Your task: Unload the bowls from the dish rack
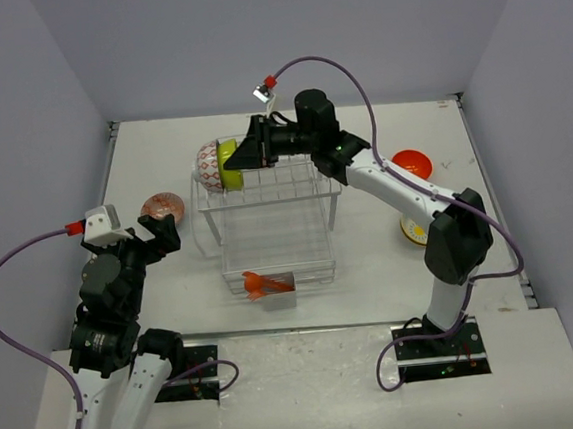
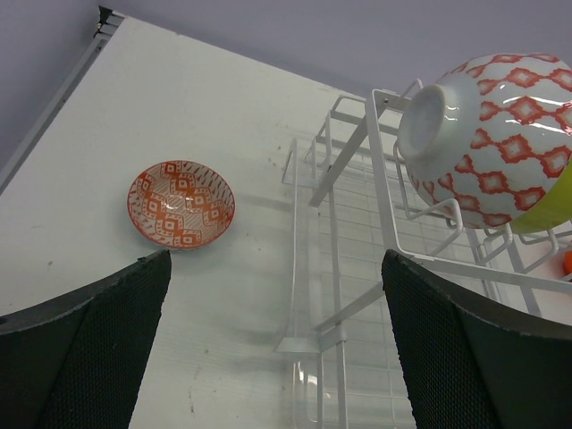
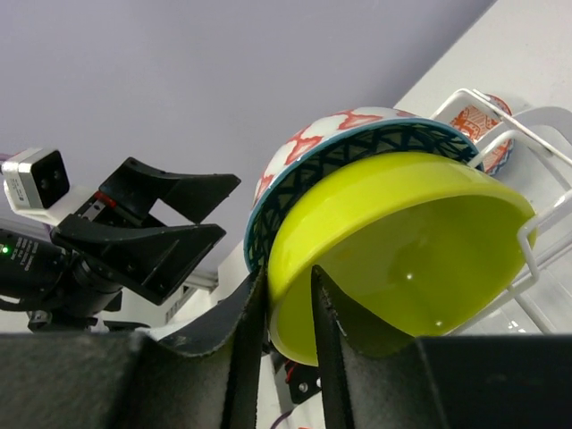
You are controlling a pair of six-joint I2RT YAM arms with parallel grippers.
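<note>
Closest to the right wrist camera, the right jaws stand narrow. One finger (image 3: 246,357) lies on each side of the lime green bowl's (image 3: 402,241) rim, pinching it. That bowl stands on edge on the slotted upper shelf of the dish rack (image 1: 267,216), at its far left corner. It is nested against a larger red-patterned bowl (image 2: 500,134), which also stands on edge.

The left jaws are spread wide with nothing between them, above the counter (image 1: 172,285) to the left of the rack.

The counter is white and matte, with a few faint scuffs, and is closed in by plain pale lavender walls at the back and both sides. A small red-patterned dish (image 2: 181,204) lies upright on it, left of the rack and well apart from it. An orange bowl (image 1: 410,161) sits to the right of the rack. Orange utensils (image 1: 264,284) lie in the rack's small front holder.

The right arm covers most of a cream-yellow bowl (image 1: 411,230), so only an edge shows. From above, the lime bowl is partly hidden by the right arm's fingers. The left wrist view cuts off the rack's lower tier and right side.
</note>
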